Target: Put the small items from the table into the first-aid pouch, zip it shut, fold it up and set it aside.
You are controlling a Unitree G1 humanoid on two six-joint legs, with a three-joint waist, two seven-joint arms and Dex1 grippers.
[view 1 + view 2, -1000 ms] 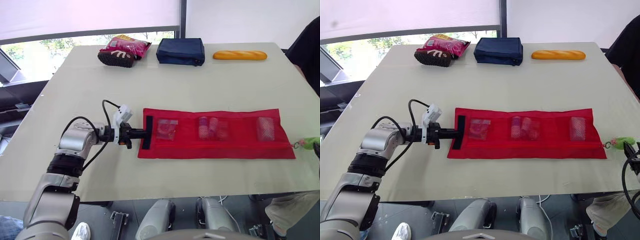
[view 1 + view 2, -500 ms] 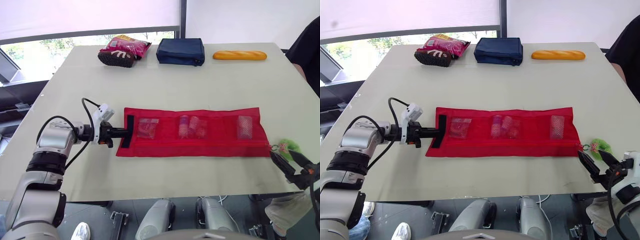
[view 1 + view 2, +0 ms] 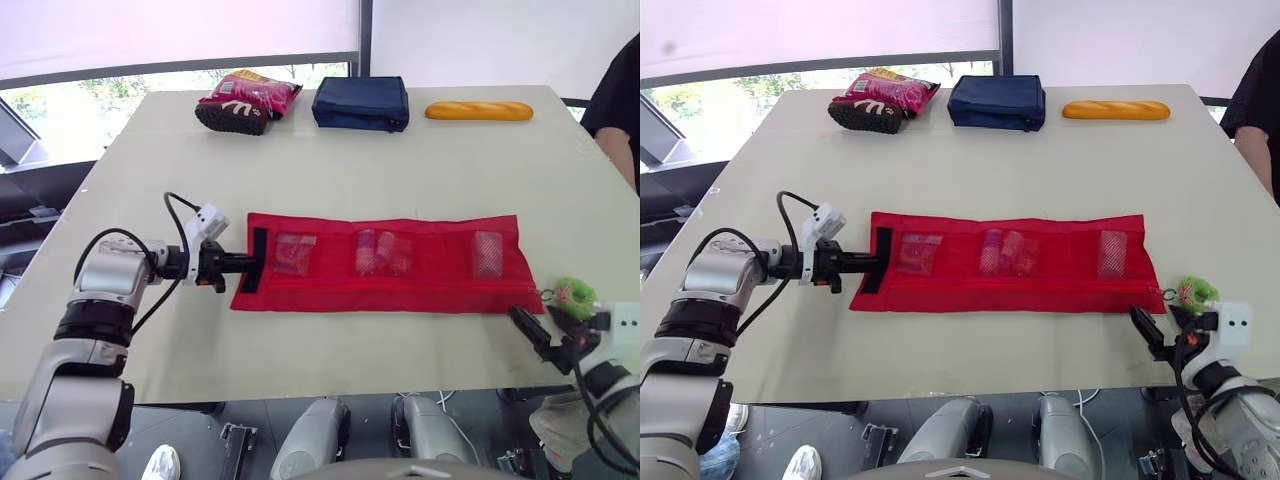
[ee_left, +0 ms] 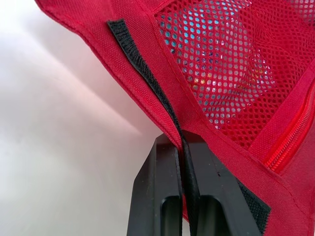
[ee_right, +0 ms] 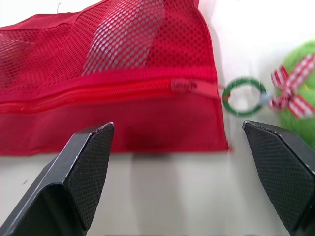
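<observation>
Pouch (image 3: pixel 390 263) flat | long axis left-right | strap end toward left gripper (image 3: pixel 247 264)

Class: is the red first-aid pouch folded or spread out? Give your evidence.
Spread out. The pouch lies flat along the table, its three mesh pockets side by side, none folded over.

Legible marks, one entry: I make out white lettering resembling an "m" on the dark end of the pink snack bag (image 3: pixel 248 100). The rest of its print is too small to read.
</observation>
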